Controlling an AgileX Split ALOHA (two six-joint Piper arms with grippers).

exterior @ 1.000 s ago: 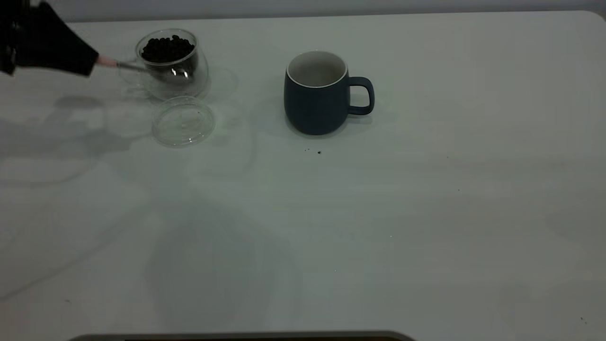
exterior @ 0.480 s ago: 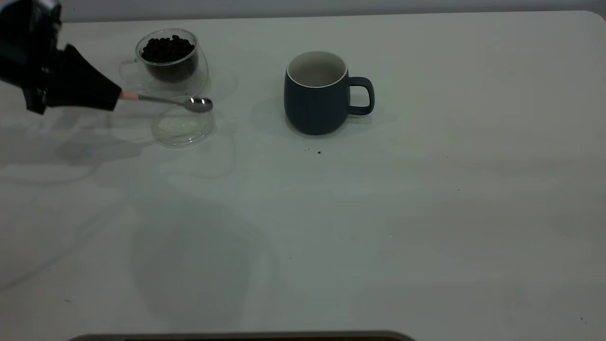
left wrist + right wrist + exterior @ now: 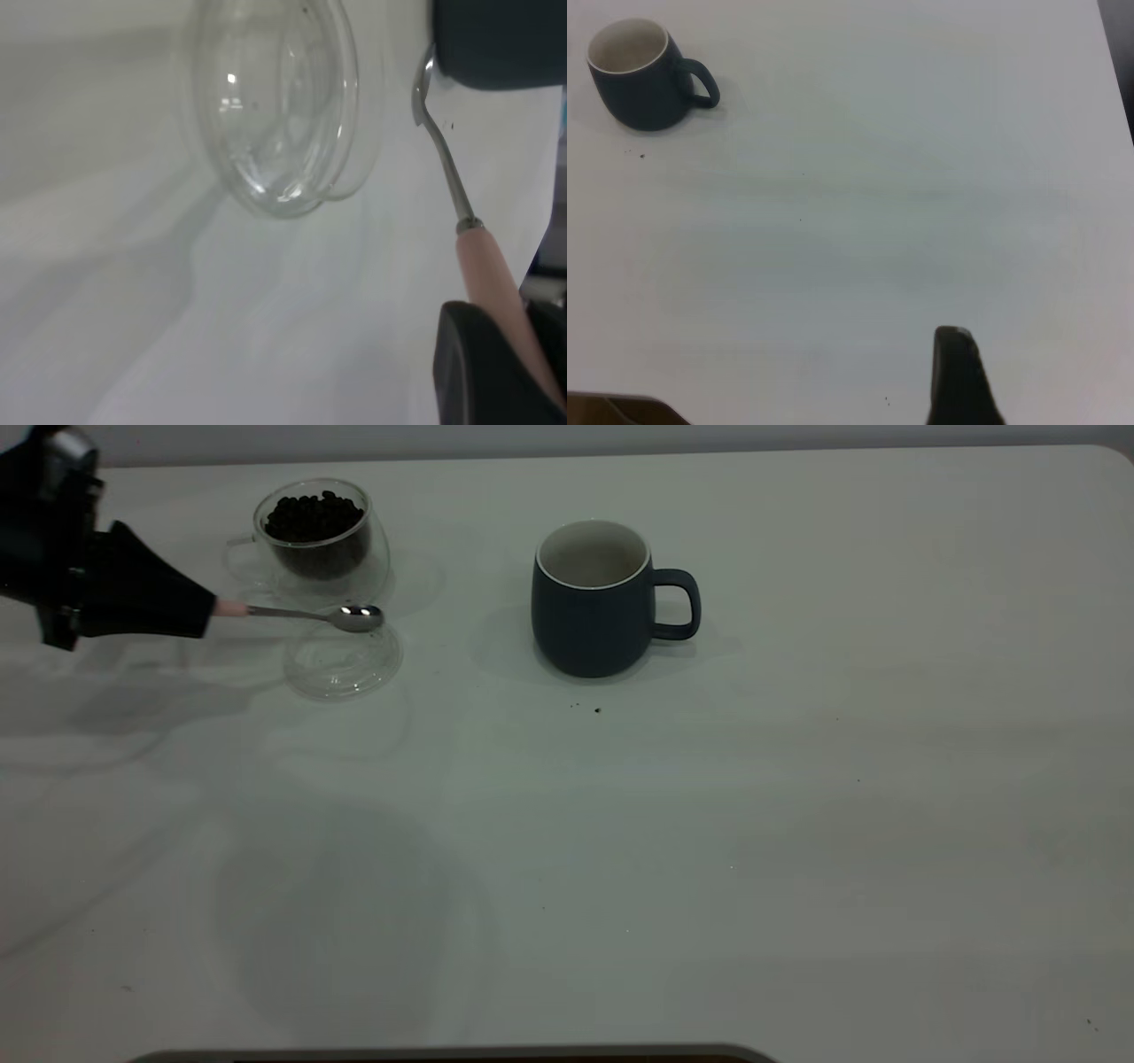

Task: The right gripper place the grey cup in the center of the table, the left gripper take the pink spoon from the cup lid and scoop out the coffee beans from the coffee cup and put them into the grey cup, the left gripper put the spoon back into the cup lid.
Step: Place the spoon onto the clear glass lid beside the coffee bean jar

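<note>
One pink spoon (image 3: 301, 613), shiny bowl and pale handle, sits gripped in the left tool (image 3: 199, 607) above the cup lid (image 3: 342, 662)

grey cup (image 3: 592, 615): dark blue-grey matte outside, pale off-white inside and along the rim
pink spoon (image 3: 306, 613): shiny silver bowl and neck, pale pink handle
cup lid (image 3: 343, 662): clear glass, colourless
coffee cup (image 3: 321, 545): clear glass, see-through
coffee beans (image 3: 314, 516): dark brown, almost black
counter (image 3: 709, 824): plain white, a few dark specks near the grey cup
left tool (image 3: 199, 609): black, with a grey metal part farther back
right tool (image 3: 959, 376): black
</note>
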